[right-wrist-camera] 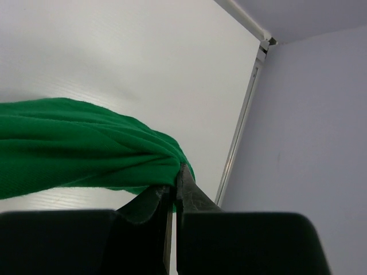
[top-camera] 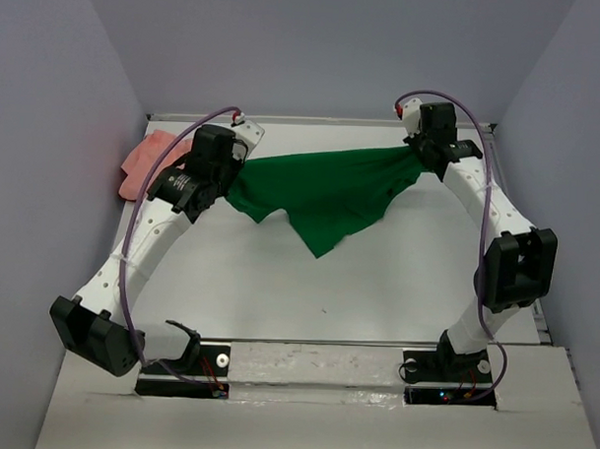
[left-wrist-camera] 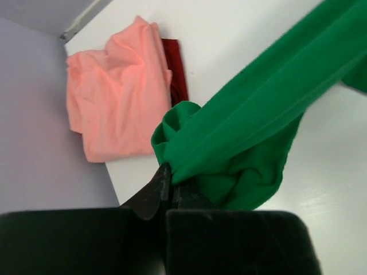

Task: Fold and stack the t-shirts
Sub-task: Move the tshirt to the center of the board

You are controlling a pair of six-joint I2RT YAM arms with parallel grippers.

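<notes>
Green t-shirt [top-camera: 331,191] hangs stretched between the two arms over the far half of the desk [top-camera: 278,303], around 12 o'clock in the top view, its lower edge sagging to a point toward the centre. The left end effector [left-wrist-camera: 169,175] is clamped on a bunched corner at 10 o'clock and the right end effector [right-wrist-camera: 176,175] on the opposite corner at 1 o'clock, probably to spread the cloth before laying it down to fold. The salmon-pink t-shirt [left-wrist-camera: 114,103] lies folded at 10 o'clock against the left wall [left-wrist-camera: 34,143], over dark red cloth [left-wrist-camera: 178,69]. Open desk toward 6 o'clock gives room; the right hold sits close to the far-right corner
</notes>
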